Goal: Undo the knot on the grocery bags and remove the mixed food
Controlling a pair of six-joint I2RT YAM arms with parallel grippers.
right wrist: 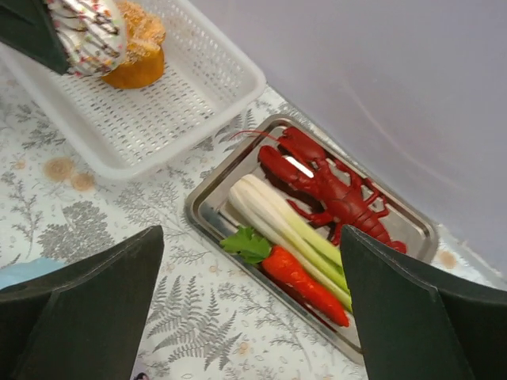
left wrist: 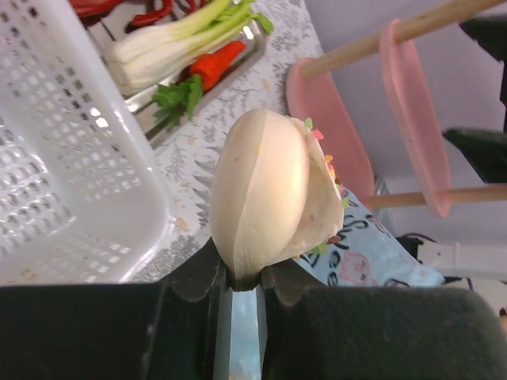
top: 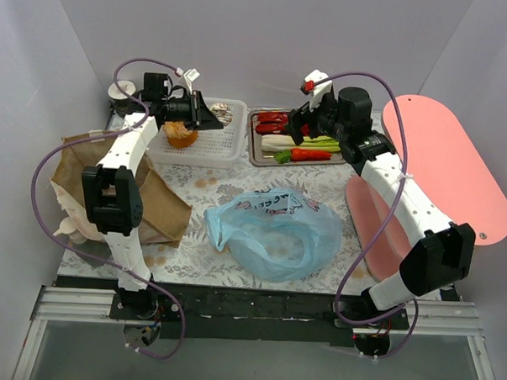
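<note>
Lower the cupcake [left wrist: 269,190], pinched in the nearly closed left gripper [left wrist: 244,273], gently to the floor of the white basket [top: 218,145] just beneath before releasing, clear of the right gripper [right wrist: 252,231] spread wide, empty, over the lobster [right wrist: 325,186] on the tray [right wrist: 198,210].

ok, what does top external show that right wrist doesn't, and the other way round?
Only top external: the brown paper bag, the pink boards, and both arms whole. Only right wrist: the right gripper open, seen up close. Both: the white basket, the metal tray holding the lobster, leek and carrot, and the left gripper shut on the cupcake.
</note>
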